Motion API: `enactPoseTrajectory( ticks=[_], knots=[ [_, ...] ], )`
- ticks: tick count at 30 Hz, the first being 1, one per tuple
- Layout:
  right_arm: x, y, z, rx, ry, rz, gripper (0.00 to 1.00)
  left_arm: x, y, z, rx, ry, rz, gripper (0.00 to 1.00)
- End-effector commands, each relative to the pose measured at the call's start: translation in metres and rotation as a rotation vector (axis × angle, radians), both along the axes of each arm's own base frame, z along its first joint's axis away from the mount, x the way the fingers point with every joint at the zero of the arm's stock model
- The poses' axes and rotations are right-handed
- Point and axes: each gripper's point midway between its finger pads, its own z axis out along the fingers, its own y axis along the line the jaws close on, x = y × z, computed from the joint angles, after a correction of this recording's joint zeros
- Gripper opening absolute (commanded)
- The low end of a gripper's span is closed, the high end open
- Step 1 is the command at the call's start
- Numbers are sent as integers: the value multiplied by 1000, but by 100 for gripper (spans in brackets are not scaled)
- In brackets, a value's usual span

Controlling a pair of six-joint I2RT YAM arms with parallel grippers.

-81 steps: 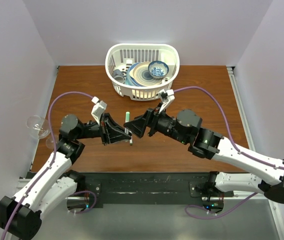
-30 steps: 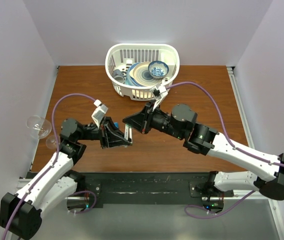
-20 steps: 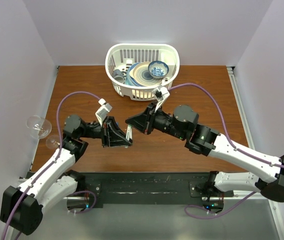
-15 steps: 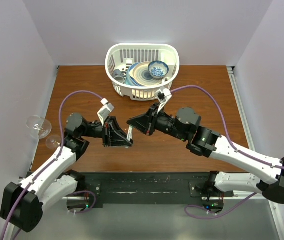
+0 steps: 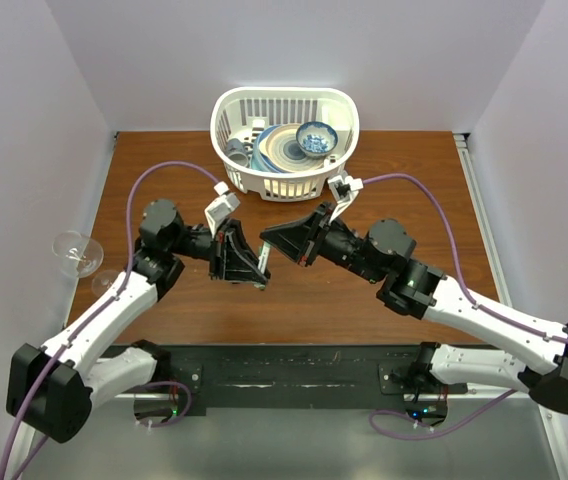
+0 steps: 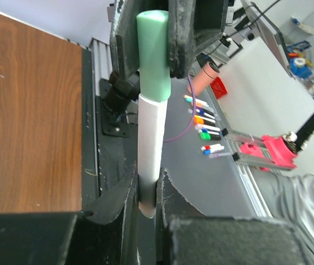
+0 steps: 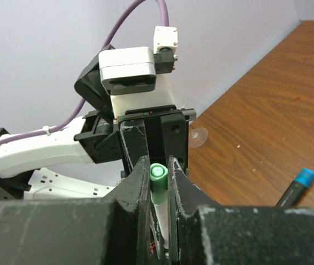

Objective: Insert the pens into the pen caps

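Left gripper [image 6: 147, 185]: the fingers are narrowed onto the white end of a thin white plastic marker pen [image 6: 150, 132], which is held off the table. Right gripper [image 7: 158, 165]: clamped tight on a small green plastic cylindrical cap [image 6: 153, 55], which is seated over the pen's far end. The grippers are set tip to tip above the brown wooden table [image 5: 164, 170], near its middle.

Views compared: the pen body and its joint with the cap are shown plainly only by the left wrist view. In the top view both are almost hidden between the grippers. A dark marker with a blue cap [image 7: 294, 190], lying on the table, is seen only in the right wrist view. A white plastic basket of dishes [image 5: 284, 92] at the far edge and a clear glass [image 5: 76, 250] at the left edge are shown from the top.

Versus the earliest frame: there the green cap shows on the pen held up between the grippers; the right gripper covers it now.

Count: one white pen, one green cap, one blue-capped marker, one basket, one glass.
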Motion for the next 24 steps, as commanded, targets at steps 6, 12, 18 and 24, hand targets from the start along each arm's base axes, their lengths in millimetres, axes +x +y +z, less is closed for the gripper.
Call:
enactPoseTrajectory(
  ticks=[6, 12, 18, 24],
  knots=[
    [-139, -2, -165, -507, 322, 520, 0, 80, -14, 67, -92, -180, 300, 0],
    [-160, -4, -167, -514, 363, 605, 0, 94, -7, 69, -42, -214, 342, 0],
    [-183, -36, -165, -581, 383, 702, 0, 87, -2, 63, -11, -230, 321, 0],
    [-195, -23, -163, -565, 428, 732, 0, 78, 1, 62, -20, -262, 334, 0]
  ],
)
